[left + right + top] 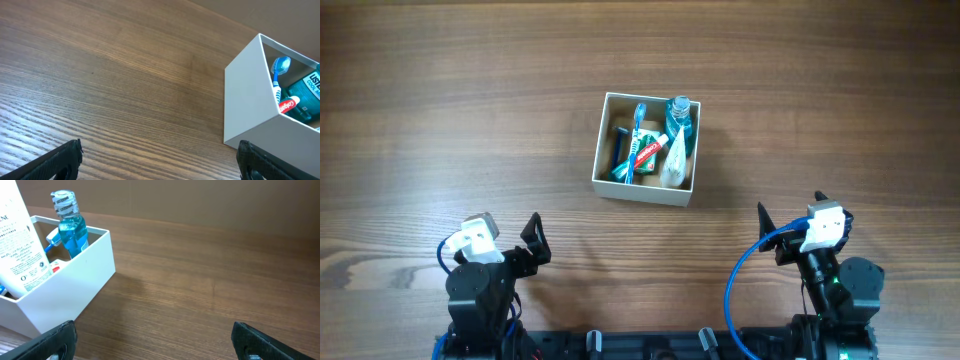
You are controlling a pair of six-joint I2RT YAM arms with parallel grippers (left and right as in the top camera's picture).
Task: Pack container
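My left gripper (506, 242) and right gripper (790, 222) rest spread wide and empty at the bottom of the frame. I judge that is because the square white cardboard container (642, 191), just above centre, looks full, with a blue mouthwash bottle (680, 118) propped in its upper right corner. Brown wood-grain table (440, 100) lies all around.

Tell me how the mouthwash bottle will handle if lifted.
Probably heavy for its size: the mouthwash bottle looks nearly full of blue liquid. Its smooth plastic may slip in the jaws. It stands well above the container rim, so a push could tip it.
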